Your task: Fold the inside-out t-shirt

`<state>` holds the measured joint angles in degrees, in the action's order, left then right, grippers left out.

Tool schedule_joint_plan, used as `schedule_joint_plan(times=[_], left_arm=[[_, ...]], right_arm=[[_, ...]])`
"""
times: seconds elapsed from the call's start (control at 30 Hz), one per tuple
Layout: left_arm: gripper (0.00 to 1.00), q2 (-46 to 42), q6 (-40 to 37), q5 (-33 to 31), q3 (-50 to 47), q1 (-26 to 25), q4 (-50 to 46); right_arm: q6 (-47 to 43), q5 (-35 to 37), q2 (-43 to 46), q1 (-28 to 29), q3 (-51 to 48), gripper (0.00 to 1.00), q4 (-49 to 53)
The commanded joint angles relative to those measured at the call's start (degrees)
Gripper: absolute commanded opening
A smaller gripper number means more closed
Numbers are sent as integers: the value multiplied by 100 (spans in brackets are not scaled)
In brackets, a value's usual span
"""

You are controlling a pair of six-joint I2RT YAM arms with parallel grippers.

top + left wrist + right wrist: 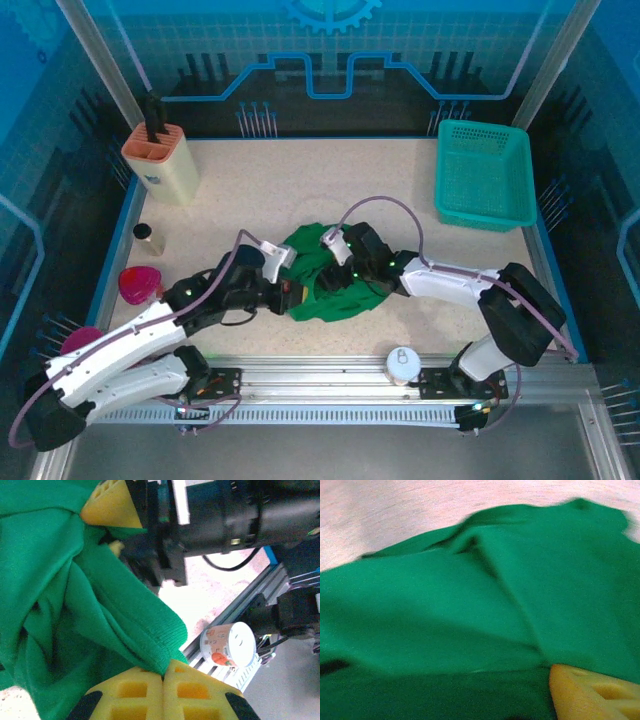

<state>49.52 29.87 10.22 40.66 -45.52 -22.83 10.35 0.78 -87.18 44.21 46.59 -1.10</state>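
Note:
The inside-out t-shirt (pixel 335 285) lies bunched in a green heap at the middle of the table. My left gripper (pixel 292 290) is at its left edge. In the left wrist view that gripper (pixel 164 672) is shut on a ribbed edge of the t-shirt (pixel 60 595). My right gripper (pixel 338 268) reaches over the heap from the right. Its jaws stand apart over the cloth, and one yellow finger (pixel 590 692) rests on the t-shirt (pixel 445 610). The other finger is hidden. The right gripper (pixel 102 530) also hangs just above the cloth in the left wrist view.
A teal mesh basket (pixel 485 175) stands at the back right. A beige tool holder (pixel 160 160) stands at the back left, with a small can (pixel 150 238) and pink objects (pixel 138 285) down the left side. A white cup (pixel 402 362) sits on the front rail.

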Motion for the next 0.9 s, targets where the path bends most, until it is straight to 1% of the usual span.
schedule_joint_plan(times=[0.0,0.03,0.1,0.17,0.2,0.3,0.37,0.43,0.57,0.67,0.73,0.8,0.87], left_arm=[[0,-326,-183,190,227,104,81],[0,-403,-191,163,280,145,99],[0,-504,-192,171,414,255,129],[0,-434,-259,397,610,420,87],[0,-357,-324,473,724,478,37],[0,-146,-515,492,963,517,-48],[0,-25,-562,500,1045,534,2],[0,110,-634,587,1138,545,62],[0,318,-806,780,1327,554,41],[0,387,-969,737,1405,577,-65],[0,425,-1028,773,1383,613,-76],[0,461,-1062,889,1331,649,-29],[0,480,-1052,969,1246,661,92]], right_arm=[[1924,2176,129,25,-107,70,-157],[2436,2696,239,100,14,70,258],[3510,3594,393,288,440,70,1559],[4769,4180,496,474,897,70,2848],[5273,4246,546,527,1040,69,3342],[6155,4259,663,592,1277,65,4262],[6588,4134,698,589,1393,64,4777],[6690,3920,755,599,1508,64,5170],[6829,3601,1106,516,1399,65,5567],[6600,2835,1520,122,1111,63,5476],[6449,2426,1841,-148,841,59,5411],[6196,2391,2092,-295,543,52,5269],[5896,2075,2258,-469,117,46,4845]])
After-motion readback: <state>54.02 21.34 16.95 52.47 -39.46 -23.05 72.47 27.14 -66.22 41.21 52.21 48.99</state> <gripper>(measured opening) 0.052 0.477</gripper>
